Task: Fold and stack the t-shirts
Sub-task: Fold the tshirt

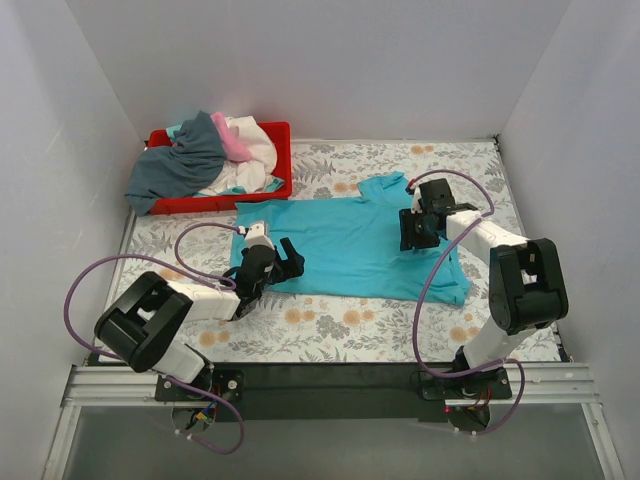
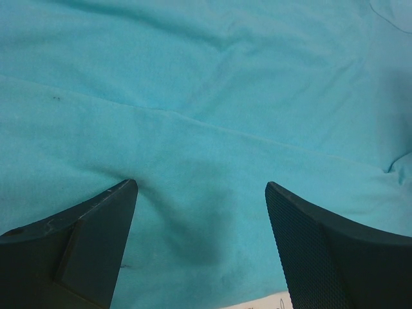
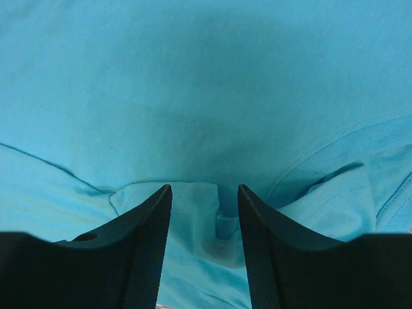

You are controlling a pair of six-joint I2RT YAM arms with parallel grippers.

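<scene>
The turquoise t-shirt (image 1: 350, 240) lies spread flat on the flowered table, collar to the right. My left gripper (image 1: 287, 258) is open, low over the shirt's left part; in the left wrist view (image 2: 201, 187) its fingers straddle smooth cloth (image 2: 212, 116) near the hem. My right gripper (image 1: 412, 230) is on the shirt's right part; in the right wrist view (image 3: 205, 188) its jaws stand narrowly apart, open around a raised fold of turquoise cloth (image 3: 193, 212). A slate grey shirt (image 1: 185, 160), a white one (image 1: 258, 150) and a pink one (image 1: 236, 142) lie heaped at the back left.
The red plastic tray (image 1: 280, 132) holding the heap stands at the back left corner. White walls close in the table on three sides. Purple cables loop beside both arms (image 1: 100, 275). Flowered tablecloth (image 1: 330, 325) shows in front of the shirt.
</scene>
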